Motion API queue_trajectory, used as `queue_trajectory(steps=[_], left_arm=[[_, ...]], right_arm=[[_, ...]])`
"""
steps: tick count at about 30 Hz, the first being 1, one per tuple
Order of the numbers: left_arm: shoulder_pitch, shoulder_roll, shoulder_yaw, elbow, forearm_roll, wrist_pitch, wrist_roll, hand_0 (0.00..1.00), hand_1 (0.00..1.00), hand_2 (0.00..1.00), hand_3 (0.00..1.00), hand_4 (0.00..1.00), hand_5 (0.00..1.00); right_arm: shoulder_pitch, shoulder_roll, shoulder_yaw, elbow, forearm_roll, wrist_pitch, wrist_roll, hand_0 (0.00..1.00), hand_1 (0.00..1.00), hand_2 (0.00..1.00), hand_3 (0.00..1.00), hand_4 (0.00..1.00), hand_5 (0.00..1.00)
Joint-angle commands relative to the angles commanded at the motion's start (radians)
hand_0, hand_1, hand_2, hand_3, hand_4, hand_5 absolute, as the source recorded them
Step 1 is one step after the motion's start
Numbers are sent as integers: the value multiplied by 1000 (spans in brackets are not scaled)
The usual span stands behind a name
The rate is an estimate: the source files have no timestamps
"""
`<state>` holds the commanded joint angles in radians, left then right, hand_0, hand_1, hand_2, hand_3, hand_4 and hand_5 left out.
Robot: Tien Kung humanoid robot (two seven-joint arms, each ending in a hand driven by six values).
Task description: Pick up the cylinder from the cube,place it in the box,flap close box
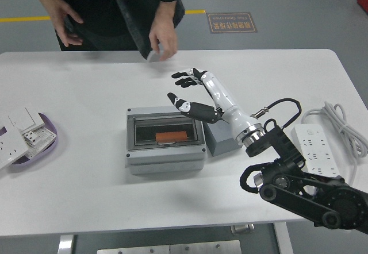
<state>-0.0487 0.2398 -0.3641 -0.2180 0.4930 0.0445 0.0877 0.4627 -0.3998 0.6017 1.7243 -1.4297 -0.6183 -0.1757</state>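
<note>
Head view: the box (165,142) sat shut, its clear lid down over the orange cylinder (172,135) inside. The right hand (195,95) hovered above the box's far right corner, fingers spread, gripping nothing. The grey cube (221,139) stood against the box's right side.

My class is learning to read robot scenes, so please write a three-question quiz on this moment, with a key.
1. True or false: the transparent lid of the grey plastic box is shut over the orange cylinder.
2. Which holds something: (a) the robot's white right hand, (b) the person's hand, (c) neither?
3. What stands right of the box, under the robot's forearm?

Key
1. True.
2. b: it pinches a small grey piece; the robot's fingers are spread.
3. The grey cube.
</note>
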Motion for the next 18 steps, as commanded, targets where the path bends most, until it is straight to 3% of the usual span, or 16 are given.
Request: queue_trajectory(steps=[5, 9, 10, 11, 18], left_arm=[[9, -5, -7, 0, 4, 1, -1, 595, 620, 603, 616, 676, 224], [12, -4, -10, 0, 9, 2, -3, 595, 620, 603, 616, 676, 224], [12, -3, -11, 0, 10, 2, -3, 595, 620, 603, 615, 676, 226], [11, -1, -11, -1, 11, 2, -4, 595, 620, 603, 615, 676, 226], [4, 17, -8, -2, 15, 1, -6, 595, 620, 603, 616, 676, 225]], right_arm=[[-110, -34, 141, -31, 167, -27, 147, 736, 622, 644, 671, 657, 351], [-197, -43, 254, -71, 323, -6, 283, 736, 622, 644, 671, 657, 351], [-215, -43, 277, -79, 359, 0, 312, 717, 618, 637, 660, 726, 387], [-235, -43, 303, -87, 401, 7, 344, 717, 618, 637, 660, 726, 387], [-283, -24, 424, -127, 619, 25, 503, 726, 633, 641, 662, 731, 368]])
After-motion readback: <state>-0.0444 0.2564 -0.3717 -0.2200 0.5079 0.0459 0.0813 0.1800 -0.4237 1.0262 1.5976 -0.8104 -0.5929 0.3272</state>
